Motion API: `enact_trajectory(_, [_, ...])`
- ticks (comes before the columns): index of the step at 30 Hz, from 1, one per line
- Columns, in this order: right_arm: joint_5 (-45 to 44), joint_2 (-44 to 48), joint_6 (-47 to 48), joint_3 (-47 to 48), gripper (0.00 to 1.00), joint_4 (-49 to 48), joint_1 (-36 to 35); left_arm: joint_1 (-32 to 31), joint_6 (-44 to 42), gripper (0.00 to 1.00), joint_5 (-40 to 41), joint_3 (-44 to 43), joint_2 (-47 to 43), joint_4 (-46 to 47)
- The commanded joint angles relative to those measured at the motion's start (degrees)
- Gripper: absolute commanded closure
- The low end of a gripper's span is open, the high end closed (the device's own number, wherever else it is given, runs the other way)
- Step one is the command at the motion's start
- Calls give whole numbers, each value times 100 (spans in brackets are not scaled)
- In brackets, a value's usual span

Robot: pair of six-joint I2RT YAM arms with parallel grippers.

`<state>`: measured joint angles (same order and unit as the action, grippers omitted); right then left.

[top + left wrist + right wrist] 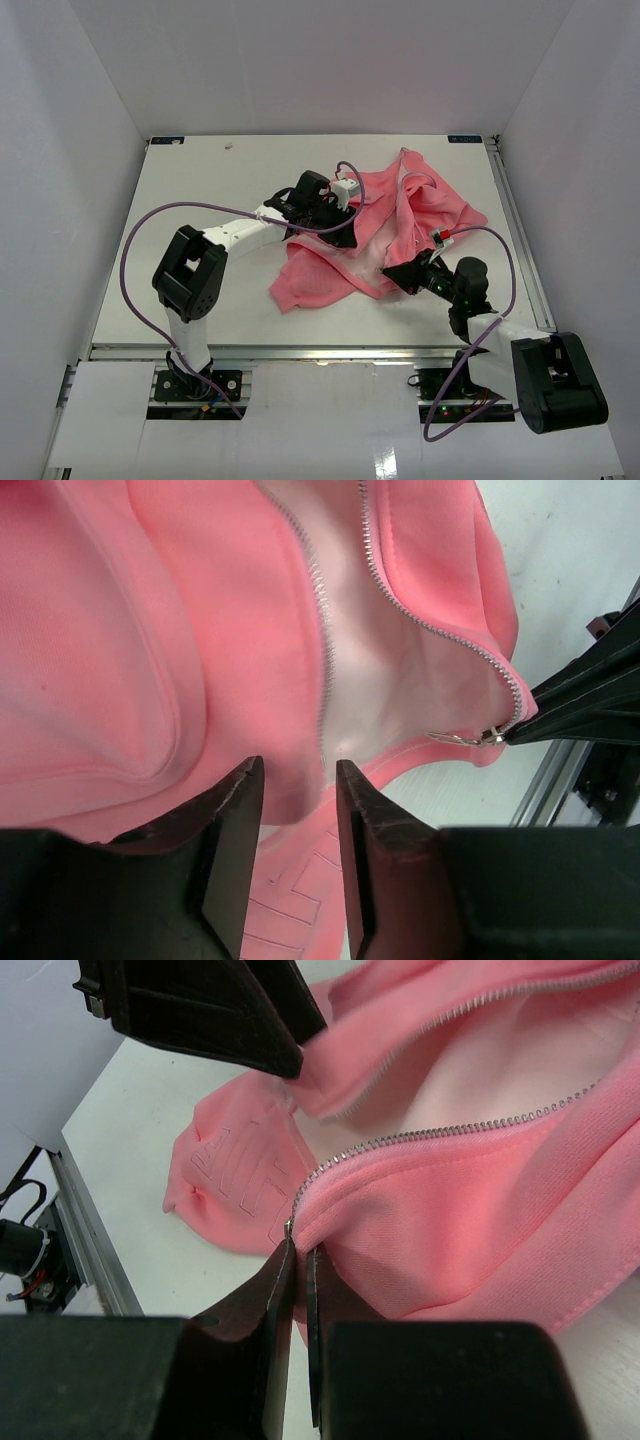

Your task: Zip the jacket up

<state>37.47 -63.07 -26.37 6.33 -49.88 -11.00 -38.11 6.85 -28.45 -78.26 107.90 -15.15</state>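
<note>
Pinching the jacket at its zipper end: right jaws; left jaws spread, fabric between them.

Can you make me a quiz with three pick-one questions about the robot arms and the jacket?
1. Where does the right gripper pinch the jacket? A a sleeve cuff; B the end of a zipper row; C the collar.
2. What colour is the jacket? A blue; B green; C pink.
3. Is the zipper done up? A yes, fully; B no, the rows lie apart; C there is no zipper.
Answers: 1 B, it clamps where the row ends. 2 C, pink fabric fills every view. 3 B, the pale lining shows between the rows.
</note>
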Motion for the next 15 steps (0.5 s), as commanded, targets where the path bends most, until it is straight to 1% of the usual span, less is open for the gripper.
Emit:
enact_trajectory(1, [-38,122,103,197,92,-80,-45,-30,50,100,-327,-82,-331,170])
enact_trajectory(6, [-91,159,141,167,92,-30,-42,-26,72,100,-362,-8,-313,250])
enact_trajectory(7, [-87,151,145,167,92,-30,-42,-30,84,91,-316,3,-309,246])
enact_trajectory(8, [-84,144,150,167,92,-28,-42,-30,85,75,-219,-6,-299,199])
enact_trajectory(9, [-89,139,150,167,92,-24,-42,-30,75,55,-82,-30,-284,119])
enact_trajectory(10, [-91,137,150,161,92,-22,-42,-33,41,45,61,-46,-284,15])
enact_trajectory(11, [-91,137,150,151,92,-22,-42,-38,-11,42,209,-57,-294,-105])
enact_trajectory(12, [-98,144,156,143,92,-28,-49,-39,-62,40,322,-58,-283,-145])
enact_trajectory(15, [-109,167,167,114,92,-36,-51,-109,-103,39,558,-84,-194,-253])
